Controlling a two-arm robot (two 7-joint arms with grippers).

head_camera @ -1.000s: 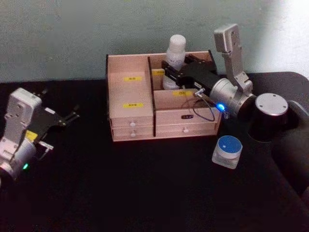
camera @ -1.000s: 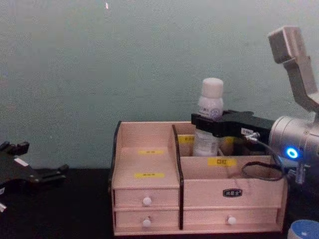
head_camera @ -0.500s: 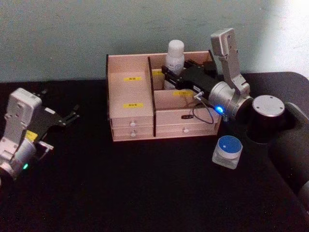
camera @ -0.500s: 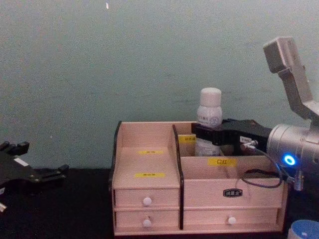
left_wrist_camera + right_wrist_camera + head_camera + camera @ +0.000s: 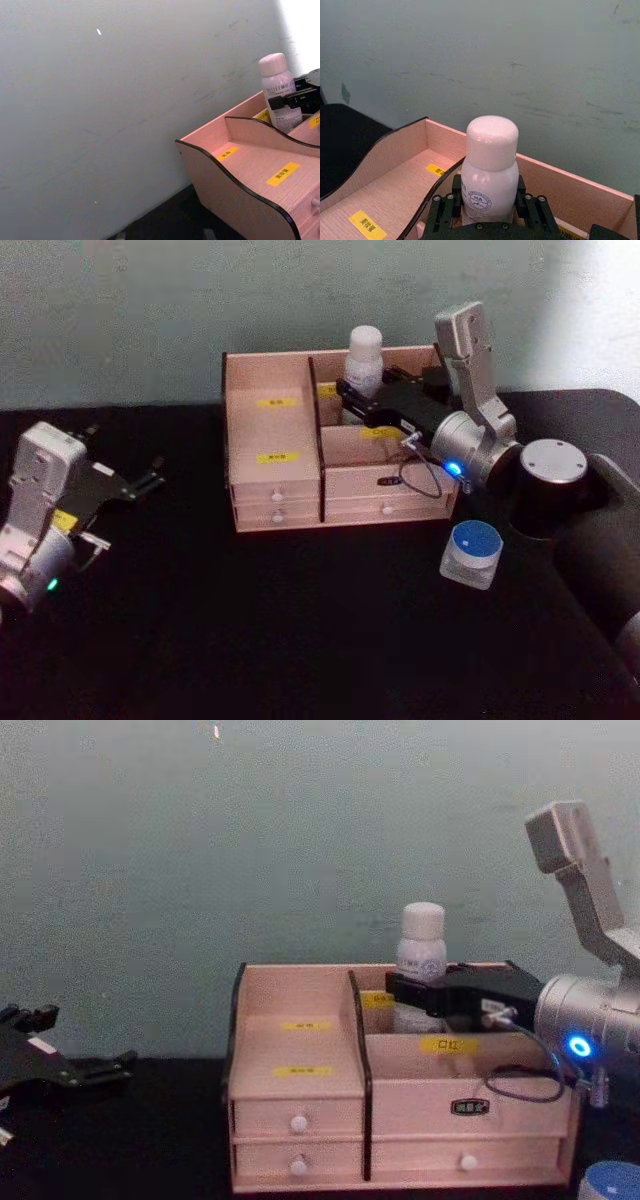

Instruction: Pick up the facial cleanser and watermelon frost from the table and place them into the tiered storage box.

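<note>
The facial cleanser (image 5: pixel 363 359) is a white bottle standing upright in the back right compartment of the tiered storage box (image 5: pixel 273 455). My right gripper (image 5: pixel 362 397) is shut on the bottle's body, below its cap. From the right wrist, the black fingers (image 5: pixel 446 210) clamp both sides of the facial cleanser (image 5: pixel 489 172). The chest view has the bottle (image 5: pixel 421 953) half sunk behind the box wall (image 5: pixel 300 1050), with the right gripper (image 5: pixel 408 992) on it. The watermelon frost (image 5: pixel 472 553), a blue-lidded jar, sits on the table right of the box. My left gripper (image 5: pixel 150 481) rests open at the far left.
The black table (image 5: pixel 300 630) stretches in front of the box. A pale wall (image 5: pixel 200 300) rises right behind it. The box has small drawers with white knobs (image 5: pixel 298 1124) at its front. The left wrist view has the box's left compartment (image 5: pixel 250 165) and the bottle (image 5: pixel 278 91).
My right gripper has lowered the facial cleanser deeper into the back right compartment. The left arm and the jar have stayed put.
</note>
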